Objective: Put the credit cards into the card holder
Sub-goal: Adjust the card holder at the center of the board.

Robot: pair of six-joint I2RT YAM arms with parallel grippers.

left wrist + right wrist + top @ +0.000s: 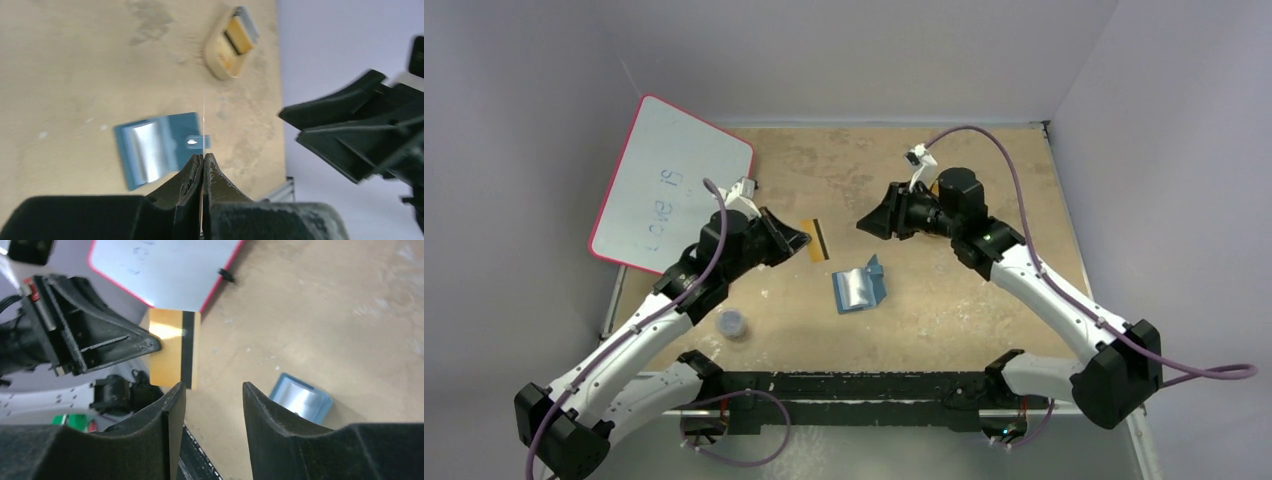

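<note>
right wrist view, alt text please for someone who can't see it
The left pincer holds an orange card with a dark stripe in front of the open right pincer. A blue card holder lies open on the table, a pink-rimmed whiteboard at top.

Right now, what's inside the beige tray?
The tray holds an orange card with a dark stripe and a grey card at one end. Anything beneath them is covered.

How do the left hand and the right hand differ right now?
The left hand is shut, pinching an orange credit card; the right hand is open and empty. The left hand is nearer the whiteboard, the right hand farther from it. Both face each other above the table.
</note>
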